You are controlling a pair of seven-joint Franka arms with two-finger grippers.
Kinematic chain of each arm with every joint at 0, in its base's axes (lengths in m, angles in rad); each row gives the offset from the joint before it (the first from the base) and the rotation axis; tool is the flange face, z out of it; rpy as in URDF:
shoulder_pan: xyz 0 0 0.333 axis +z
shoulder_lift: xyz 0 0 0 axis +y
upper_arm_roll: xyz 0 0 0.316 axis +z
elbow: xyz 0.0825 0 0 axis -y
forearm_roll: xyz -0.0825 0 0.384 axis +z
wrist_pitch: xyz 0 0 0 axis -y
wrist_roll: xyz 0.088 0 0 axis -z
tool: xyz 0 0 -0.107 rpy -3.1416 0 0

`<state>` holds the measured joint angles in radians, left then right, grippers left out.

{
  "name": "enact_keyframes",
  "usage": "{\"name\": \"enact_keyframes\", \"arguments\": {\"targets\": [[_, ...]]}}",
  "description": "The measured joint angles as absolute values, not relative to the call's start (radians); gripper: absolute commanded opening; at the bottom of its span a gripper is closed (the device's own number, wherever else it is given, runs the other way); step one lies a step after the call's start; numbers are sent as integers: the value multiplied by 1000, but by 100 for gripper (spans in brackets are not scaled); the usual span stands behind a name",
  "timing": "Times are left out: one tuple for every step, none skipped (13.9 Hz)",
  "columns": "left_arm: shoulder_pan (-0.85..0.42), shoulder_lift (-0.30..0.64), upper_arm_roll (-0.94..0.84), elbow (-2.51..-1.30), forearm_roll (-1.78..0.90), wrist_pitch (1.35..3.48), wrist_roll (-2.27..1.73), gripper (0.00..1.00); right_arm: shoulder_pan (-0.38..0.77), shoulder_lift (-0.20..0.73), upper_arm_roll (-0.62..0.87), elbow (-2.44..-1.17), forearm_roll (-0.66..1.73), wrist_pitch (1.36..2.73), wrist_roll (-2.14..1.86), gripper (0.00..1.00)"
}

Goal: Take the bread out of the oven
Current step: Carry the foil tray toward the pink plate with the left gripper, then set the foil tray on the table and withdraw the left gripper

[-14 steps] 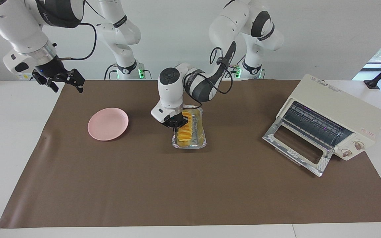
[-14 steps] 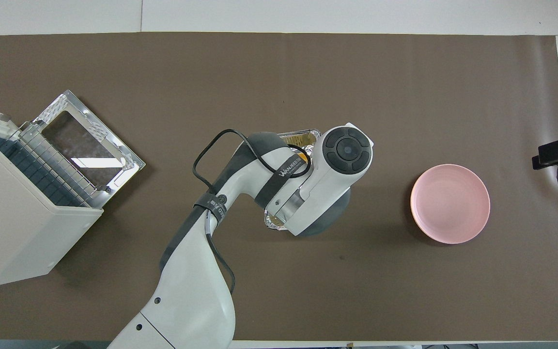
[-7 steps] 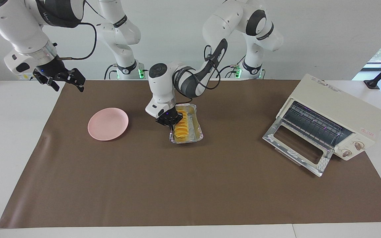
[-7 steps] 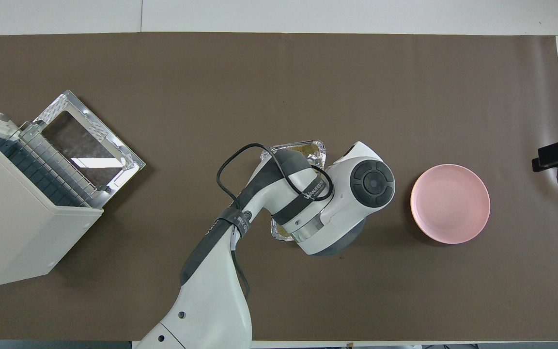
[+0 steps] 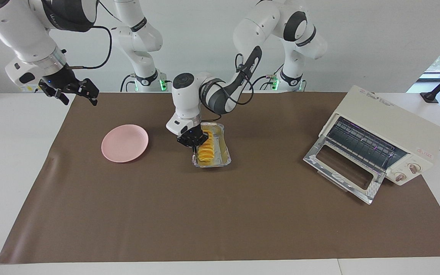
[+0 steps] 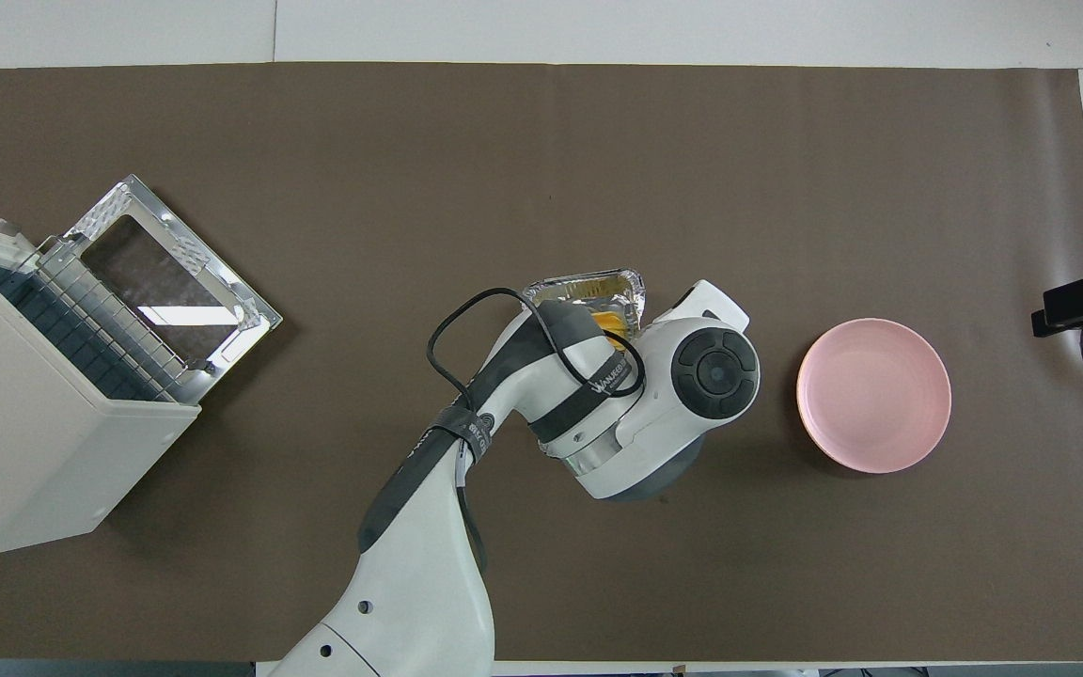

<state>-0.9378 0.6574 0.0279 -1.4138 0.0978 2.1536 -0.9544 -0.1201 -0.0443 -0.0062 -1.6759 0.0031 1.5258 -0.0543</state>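
Plainly, the bread (image 5: 206, 149) is a ridged yellow-orange row of slices.

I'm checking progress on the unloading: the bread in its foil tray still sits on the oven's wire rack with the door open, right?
Not quite. The bread in its foil tray is out on the brown mat, between the pink plate and the oven, with the left gripper at the tray's edge. The facing view shows this. The oven door is indeed open.
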Motion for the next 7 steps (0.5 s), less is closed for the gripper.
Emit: {"name": "enact_keyframes", "arguments": {"targets": [[-939,659,27,-1419,98,2166,-954,0,-120,-44,-6,-1676,3,1526,-54,100],[-941,660,27,-1423,98,2172,-954,4,-120,-44,-6,-1676,3,1526,-54,100],[-944,660,27,-1426,98,2178,-954,88,-120,-45,-6,-1676,3,1529,-54,100],[-947,660,27,-1426,98,2185,-954,100,-120,-45,-5,-1676,3,1538,-54,100],[-947,660,28,-1426,98,2195,-954,100,-120,-45,-4,-1676,3,1553,-54,100],[-947,660,30,-1426,98,2204,-954,100,-120,-45,-3,-1676,3,1574,-54,100],[-947,660,32,-1426,98,2206,-954,100,-120,-45,-2,-1676,3,1586,-54,100]]}}
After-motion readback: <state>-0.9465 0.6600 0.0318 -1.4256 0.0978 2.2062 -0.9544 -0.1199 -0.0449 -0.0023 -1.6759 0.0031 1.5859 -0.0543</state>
